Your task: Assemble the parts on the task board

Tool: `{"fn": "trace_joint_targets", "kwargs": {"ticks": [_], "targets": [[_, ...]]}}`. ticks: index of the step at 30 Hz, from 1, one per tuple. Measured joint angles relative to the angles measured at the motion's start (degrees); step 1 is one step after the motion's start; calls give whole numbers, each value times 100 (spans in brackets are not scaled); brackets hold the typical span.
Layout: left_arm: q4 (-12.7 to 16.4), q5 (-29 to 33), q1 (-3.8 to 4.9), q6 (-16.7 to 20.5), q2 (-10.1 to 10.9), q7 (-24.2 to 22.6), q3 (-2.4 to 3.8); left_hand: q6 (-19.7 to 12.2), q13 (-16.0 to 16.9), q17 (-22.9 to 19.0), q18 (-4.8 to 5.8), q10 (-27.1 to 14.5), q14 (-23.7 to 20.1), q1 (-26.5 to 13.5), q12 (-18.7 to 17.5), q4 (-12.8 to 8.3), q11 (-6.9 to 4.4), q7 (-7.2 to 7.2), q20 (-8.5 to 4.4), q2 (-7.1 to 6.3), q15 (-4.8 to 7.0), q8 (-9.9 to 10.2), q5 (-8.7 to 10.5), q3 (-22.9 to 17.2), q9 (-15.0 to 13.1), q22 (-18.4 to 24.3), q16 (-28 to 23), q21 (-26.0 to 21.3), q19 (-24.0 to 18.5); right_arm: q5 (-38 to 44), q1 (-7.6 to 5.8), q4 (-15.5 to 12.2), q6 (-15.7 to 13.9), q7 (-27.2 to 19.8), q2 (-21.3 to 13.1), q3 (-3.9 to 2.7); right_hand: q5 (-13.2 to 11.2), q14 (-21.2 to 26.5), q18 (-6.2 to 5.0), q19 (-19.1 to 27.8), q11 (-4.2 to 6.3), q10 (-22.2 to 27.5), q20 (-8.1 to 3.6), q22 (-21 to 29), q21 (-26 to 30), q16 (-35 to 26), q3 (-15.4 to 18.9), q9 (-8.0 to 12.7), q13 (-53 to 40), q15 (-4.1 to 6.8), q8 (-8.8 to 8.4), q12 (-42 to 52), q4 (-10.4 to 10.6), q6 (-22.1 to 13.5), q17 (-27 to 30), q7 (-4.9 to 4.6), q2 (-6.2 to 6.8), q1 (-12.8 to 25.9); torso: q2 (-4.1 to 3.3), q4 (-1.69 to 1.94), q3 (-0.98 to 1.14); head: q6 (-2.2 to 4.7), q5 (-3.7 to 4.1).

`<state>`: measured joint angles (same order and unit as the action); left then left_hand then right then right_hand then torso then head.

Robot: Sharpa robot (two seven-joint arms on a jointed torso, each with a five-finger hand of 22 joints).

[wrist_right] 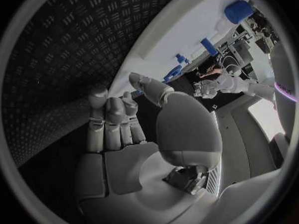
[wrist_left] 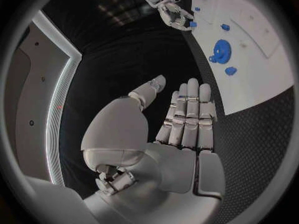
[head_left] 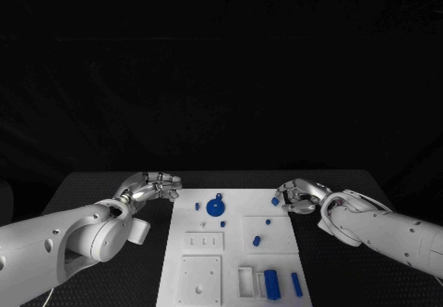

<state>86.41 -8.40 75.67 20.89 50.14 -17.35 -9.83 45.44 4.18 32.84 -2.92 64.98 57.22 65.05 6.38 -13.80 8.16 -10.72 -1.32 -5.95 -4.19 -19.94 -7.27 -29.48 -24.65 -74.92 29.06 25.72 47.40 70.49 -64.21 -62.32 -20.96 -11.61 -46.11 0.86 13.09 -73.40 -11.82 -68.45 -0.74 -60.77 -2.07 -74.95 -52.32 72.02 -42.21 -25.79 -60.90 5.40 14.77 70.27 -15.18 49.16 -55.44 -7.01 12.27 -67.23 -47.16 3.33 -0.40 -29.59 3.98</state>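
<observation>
head view: the white task board (head_left: pixel 231 256) lies mid-table with blue parts on it, a round gear (head_left: pixel 215 206) near its far edge and a block (head_left: pixel 271 282) at its near right. the left hand (head_left: pixel 155 186) rests at the board's far left corner, fingers partly bent, side by side, empty. the right hand (head_left: pixel 300 194) sits at the far right edge, fingers curled beside a small blue piece (head_left: pixel 275 201); whether it pinches it i cannot tell.

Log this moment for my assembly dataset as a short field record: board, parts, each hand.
board: white task board lying mid-table
parts: blue gear near the far end; small blue pieces scattered; blue block and bar at the near end
left hand: left hand partly open, at the board's far left corner
right hand: right hand beside a small blue part at the board's far right edge; whether it touches it is unclear
</observation>
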Motion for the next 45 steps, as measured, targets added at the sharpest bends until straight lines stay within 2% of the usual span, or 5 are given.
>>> {"fn": "trace_joint_targets", "kwargs": {"ticks": [9, 30, 32, 41, 45], "targets": [[-4, 0, 0, -9, -5, 4, 1, 0, 0, 3, 26, 0, 0, 0, 0, 0, 0, 0, 0, 0, 0, 0, 0, 0, 0, 1, -22, 0, 0, 0, 1, 94, 56, -7, 107, 0, -382, -19, -51, 1, 78, -3, 1, 0, 0, -3, -208, -1, 0, 76, 3, 0, 56, -37, -23, 70, -83, 71, 2, 5, -8, -12, 3], [-1, 0, -1, -20, -3, 10, 0, 0, 0, 9, 35, 0, 0, 0, 0, 0, 0, 0, 0, 0, 0, 0, 0, 0, 1, 2, -22, 0, 0, 4, 1, 140, 151, -13, 195, 0, -554, 1, -71, 0, 106, 26, 2, 2, -25, -2, -192, 5, -1, 97, 32, 1, 40, -69, -37, 120, -66, 146, 9, -5, -16, -41, -12], [-1, 0, -1, -21, -3, 11, 0, 0, 0, 9, 39, -13, 0, 0, 0, 0, 12, 0, 0, 0, 0, 0, 0, 0, 1, 2, -22, 0, 0, 5, 1, 151, 155, -15, 202, 0, -649, -18, -95, 0, 106, 25, 2, 2, -25, -2, -192, -8, -1, 116, 102, 3, 40, -37, -47, 149, -99, 179, 10, -5, -18, -41, -12], [-1, 0, -1, -23, -3, 12, 0, 0, 0, 15, -19, -22, 0, 0, -22, 0, 22, 0, 0, 0, 0, 0, 0, 0, 2, -3, -22, 0, 0, 6, 2, 160, 175, -34, 225, 0, -960, -19, -110, 0, 106, 24, 2, 2, -49, -2, -318, -73, -5, 117, 283, 5, 166, 257, -68, 113, -205, 224, 13, -4, -18, -45, -12], [-1, 0, -1, -23, -1, 12, 0, 0, 0, 15, -18, -22, 0, 0, -22, 0, 22, 0, 1, 0, 0, 0, 0, 0, 2, -2, -22, 0, 0, 6, 2, 161, 182, -41, 230, 0, -980, -19, -110, 0, 106, 24, 2, 2, -49, -2, -326, -83, -12, 117, 333, 5, 174, 320, -77, 137, -224, 243, 13, -5, -18, -48, -13]]}}
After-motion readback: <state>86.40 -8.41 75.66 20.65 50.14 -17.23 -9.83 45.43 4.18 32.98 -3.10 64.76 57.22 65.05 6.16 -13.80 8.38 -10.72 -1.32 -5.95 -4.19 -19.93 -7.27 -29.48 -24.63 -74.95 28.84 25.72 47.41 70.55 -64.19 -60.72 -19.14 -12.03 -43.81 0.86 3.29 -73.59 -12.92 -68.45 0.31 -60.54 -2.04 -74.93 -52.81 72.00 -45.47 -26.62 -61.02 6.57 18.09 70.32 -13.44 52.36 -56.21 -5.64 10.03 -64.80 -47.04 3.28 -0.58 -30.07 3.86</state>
